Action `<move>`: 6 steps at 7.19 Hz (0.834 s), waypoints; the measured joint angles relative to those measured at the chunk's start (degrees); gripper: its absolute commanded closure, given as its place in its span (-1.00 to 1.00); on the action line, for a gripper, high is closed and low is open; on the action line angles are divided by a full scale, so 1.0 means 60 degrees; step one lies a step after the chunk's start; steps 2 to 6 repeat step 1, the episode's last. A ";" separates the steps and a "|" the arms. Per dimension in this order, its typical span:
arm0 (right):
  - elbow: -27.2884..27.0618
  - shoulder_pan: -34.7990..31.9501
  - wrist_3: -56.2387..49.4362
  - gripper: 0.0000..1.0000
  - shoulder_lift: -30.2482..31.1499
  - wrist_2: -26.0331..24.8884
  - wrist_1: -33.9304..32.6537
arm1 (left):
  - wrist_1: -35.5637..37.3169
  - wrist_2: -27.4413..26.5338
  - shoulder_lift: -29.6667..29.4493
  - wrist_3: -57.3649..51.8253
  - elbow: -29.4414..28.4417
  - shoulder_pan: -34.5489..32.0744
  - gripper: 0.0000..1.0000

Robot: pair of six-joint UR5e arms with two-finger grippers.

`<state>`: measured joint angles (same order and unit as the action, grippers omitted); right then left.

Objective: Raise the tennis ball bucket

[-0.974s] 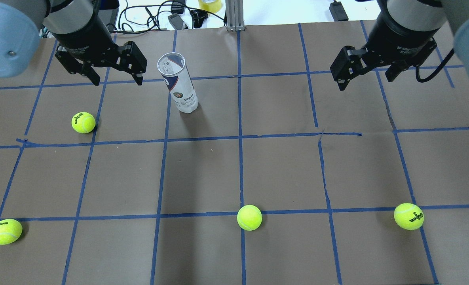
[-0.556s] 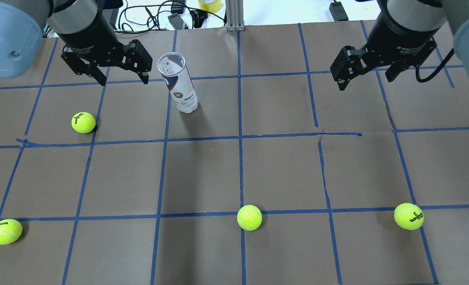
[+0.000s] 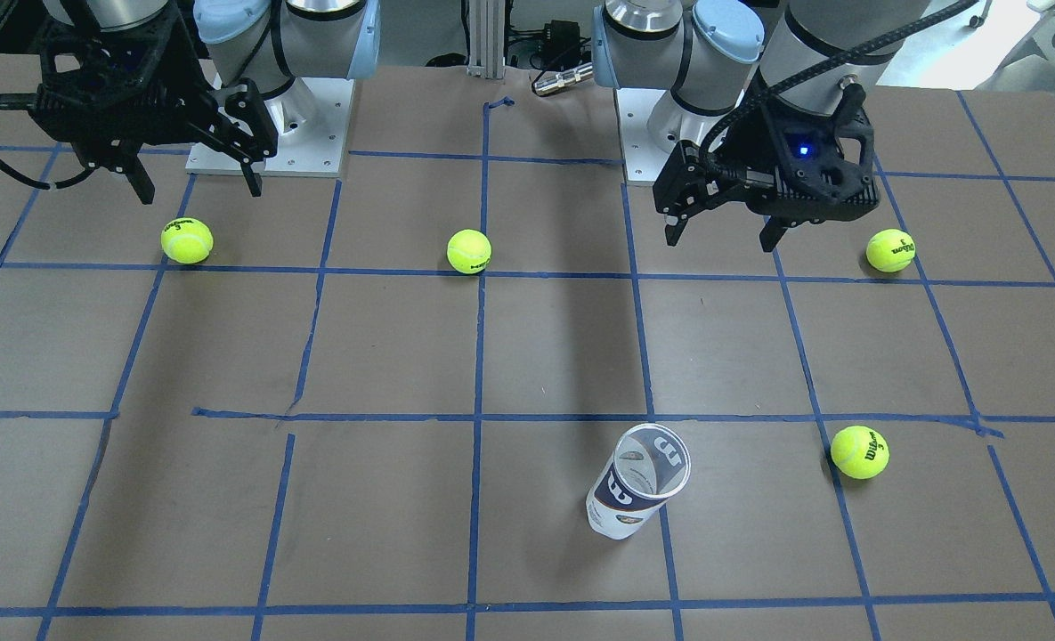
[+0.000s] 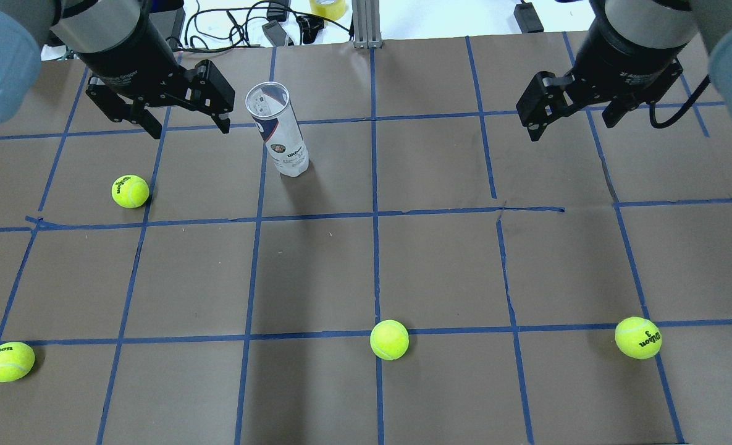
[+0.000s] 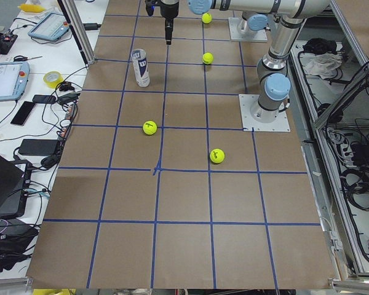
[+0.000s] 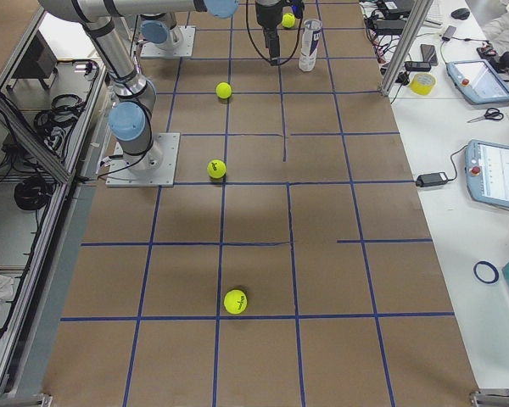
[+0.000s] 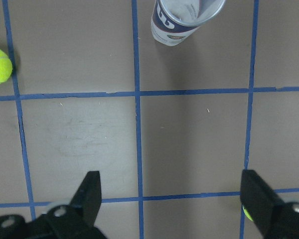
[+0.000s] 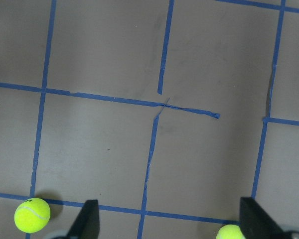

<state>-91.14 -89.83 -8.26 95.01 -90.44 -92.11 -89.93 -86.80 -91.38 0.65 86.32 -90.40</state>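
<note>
Starting at the overhead view's left edge, a near-left tennis ball (image 4: 9, 361) sits on the brown tabletop (image 4: 316, 266), by a crossing of the blue tape lines (image 4: 248, 278). A second tennis ball (image 4: 130, 191) lies further back, just left of a tape line. Above and behind it the left gripper (image 4: 189, 130) hangs in the air, fingers spread wide, holding nothing; the wrist view shows the same, both fingers (image 7: 89, 191) far apart over bare tabletop. The tennis ball bucket (image 4: 277, 130) stands upright on the tabletop just to the right of that gripper, apart from it, not touched. Its open, silvery-rimmed mouth faces up; white label with dark blue marks. It looks empty, though the clear wall makes that hard to confirm. In the left wrist view the tube (image 7: 182, 20) is at the top edge, ahead of the fingers. A middle tennis ball (image 4: 389, 339) rests on the near tape line, well apart from the tube. The right gripper (image 4: 571, 128) hovers at far right, also spread open and empty, well away from the bucket. A near-right tennis ball (image 4: 638, 337) lies below it.
</note>
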 measured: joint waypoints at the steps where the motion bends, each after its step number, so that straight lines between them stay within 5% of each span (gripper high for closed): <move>1: 0.0000 0.0000 0.0000 -1.00 0.0000 0.0003 0.0003 | -0.0055 -0.0017 0.0001 0.0010 0.0012 -0.0001 -1.00; 6: 0.0000 0.0000 0.0000 -1.00 0.0000 0.0003 0.0003 | -0.0055 -0.0017 0.0001 0.0010 0.0012 -0.0001 -1.00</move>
